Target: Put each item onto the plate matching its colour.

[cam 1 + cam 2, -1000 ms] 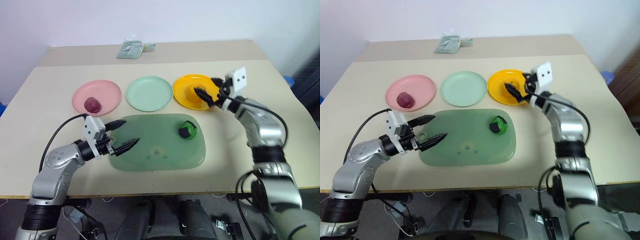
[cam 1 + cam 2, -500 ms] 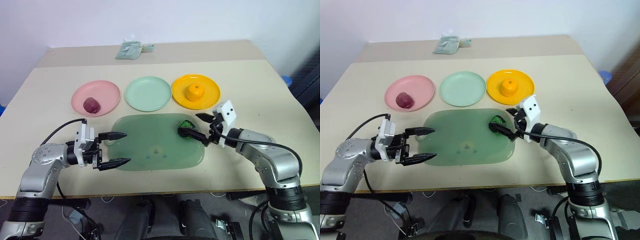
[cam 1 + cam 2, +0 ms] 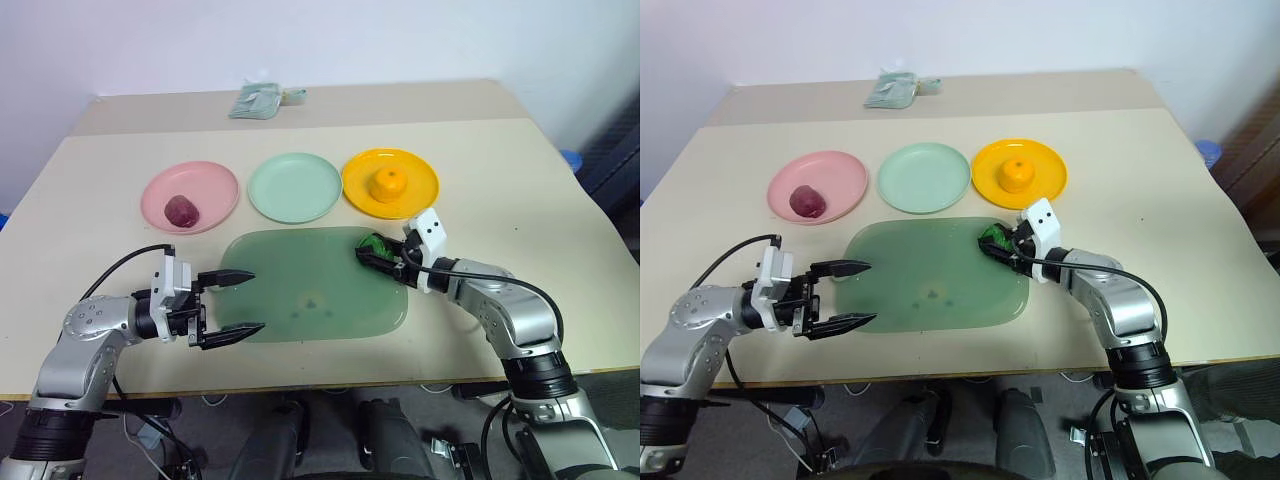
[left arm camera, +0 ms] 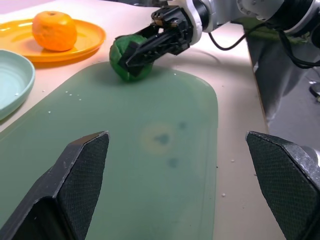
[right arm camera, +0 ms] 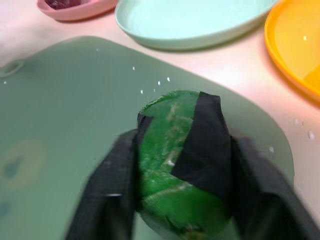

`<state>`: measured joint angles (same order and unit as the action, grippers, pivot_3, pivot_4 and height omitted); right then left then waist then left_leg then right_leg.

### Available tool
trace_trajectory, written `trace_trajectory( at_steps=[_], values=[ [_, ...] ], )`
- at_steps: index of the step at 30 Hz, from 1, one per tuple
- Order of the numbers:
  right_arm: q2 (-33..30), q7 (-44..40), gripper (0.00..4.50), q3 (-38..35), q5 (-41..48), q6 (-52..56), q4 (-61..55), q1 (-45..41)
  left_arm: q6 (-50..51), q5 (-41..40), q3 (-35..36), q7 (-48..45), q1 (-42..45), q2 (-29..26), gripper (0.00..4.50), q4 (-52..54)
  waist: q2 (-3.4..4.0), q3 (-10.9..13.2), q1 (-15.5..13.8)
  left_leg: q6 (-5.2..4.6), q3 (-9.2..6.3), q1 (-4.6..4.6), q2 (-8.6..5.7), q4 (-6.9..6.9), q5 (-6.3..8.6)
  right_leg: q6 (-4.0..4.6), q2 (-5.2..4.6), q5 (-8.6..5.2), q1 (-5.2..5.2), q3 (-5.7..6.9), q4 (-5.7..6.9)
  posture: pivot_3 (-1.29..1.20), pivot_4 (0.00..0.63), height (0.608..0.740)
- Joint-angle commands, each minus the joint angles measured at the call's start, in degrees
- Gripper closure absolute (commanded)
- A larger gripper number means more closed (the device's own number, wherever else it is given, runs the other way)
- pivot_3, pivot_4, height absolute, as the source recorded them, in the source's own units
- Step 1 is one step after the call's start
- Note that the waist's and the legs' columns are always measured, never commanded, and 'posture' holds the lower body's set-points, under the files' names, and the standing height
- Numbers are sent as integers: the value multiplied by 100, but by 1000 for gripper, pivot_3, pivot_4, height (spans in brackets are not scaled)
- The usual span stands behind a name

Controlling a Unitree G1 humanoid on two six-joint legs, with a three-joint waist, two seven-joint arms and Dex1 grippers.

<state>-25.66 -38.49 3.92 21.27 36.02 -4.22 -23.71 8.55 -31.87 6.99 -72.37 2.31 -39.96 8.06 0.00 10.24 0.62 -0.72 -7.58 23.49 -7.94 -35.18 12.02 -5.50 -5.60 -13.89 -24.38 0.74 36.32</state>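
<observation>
Green fruit (image 3: 374, 246) on tray's (image 3: 300, 320) far-right corner, right hand (image 3: 385, 259) clamped on it, left hand (image 3: 232, 303) spread idle; round fruit may squirt out when lifted toward mint plate (image 3: 295, 187).

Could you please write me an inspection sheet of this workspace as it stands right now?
Surface: beige table, with a translucent green tray near the front edge.
Job's things: purple-red fruit on pink plate; orange fruit on yellow-orange plate; mint plate bare; green fruit on the tray.
Clutter: pale green packet at the far edge.
Grippers: left gripper open, holding nothing; right gripper shut on the green fruit.
Cables: black cable looping over the left arm.
Surroundings: white wall.
</observation>
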Motion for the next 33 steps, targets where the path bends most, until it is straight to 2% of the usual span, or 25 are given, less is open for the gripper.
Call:
trace_trajectory(
  at_steps=[1,4,6,11,15,20,21,22,25,29,33],
  values=[
    [272,-5,2338,23,-6,-297,-2,-439,55,-101,221,295,-98,27,0,354,0,0,10,0,0,0,0,0,0,0,1,0,0,0,0,0,150,740],
    [650,61,2338,108,-133,-590,393,-949,145,25,215,638,-214,81,0,479,0,0,25,0,0,0,1,1,0,1,1,1,-2,0,1,0,150,740],
    [985,216,2338,206,-397,-1014,1051,-1440,252,128,207,981,-283,148,0,562,0,0,39,1,1,-1,1,2,-1,2,3,3,-4,-1,2,0,150,740],
    [1771,489,2338,352,-1113,-2672,3531,-2736,301,321,206,1702,-329,407,0,759,0,0,29,7,2,-3,1,2,-4,9,7,10,-4,-1,5,0,150,740],
    [2279,682,2338,355,-1564,-3951,5766,-3717,266,950,106,2472,-325,541,0,847,-1,0,31,34,3,-6,0,3,-20,13,9,15,-3,-1,7,0,150,740],
    [2583,1036,2338,276,-1977,-4625,7434,-4393,447,1264,125,3112,-460,664,0,1088,0,0,45,38,3,-6,0,8,-22,16,19,16,-10,-7,16,0,150,740],
    [2615,1162,1698,251,-2047,-4664,7619,-4478,463,1243,173,3159,-538,675,0,1163,0,0,52,39,3,-6,0,8,-22,16,19,16,-12,-8,19,0,150,740],
    [2633,1247,1419,227,-2099,-4700,7739,-4533,474,1226,202,3195,-597,679,0,1225,0,0,58,39,4,-6,0,9,-22,16,19,16,-13,-10,21,0,150,740],
    [2562,1367,25,71,-2133,-4923,7810,-4633,278,1221,292,3294,-728,753,0,1280,2,1,56,40,5,-6,0,11,-22,17,18,15,-20,-15,30,0,150,740],
    [2356,963,25,-219,-1965,-5114,7594,-4604,45,1159,281,3219,-772,837,0,1247,1,1,50,38,5,-6,0,9,-21,18,17,15,-24,-15,43,0,150,740],
    [1890,80,25,-434,-1558,-5030,6044,-3788,-422,1233,265,3016,-706,811,0,1082,2,1,18,32,5,-8,-1,7,-18,18,16,14,-23,-16,47,0,150,740]
  ],
)
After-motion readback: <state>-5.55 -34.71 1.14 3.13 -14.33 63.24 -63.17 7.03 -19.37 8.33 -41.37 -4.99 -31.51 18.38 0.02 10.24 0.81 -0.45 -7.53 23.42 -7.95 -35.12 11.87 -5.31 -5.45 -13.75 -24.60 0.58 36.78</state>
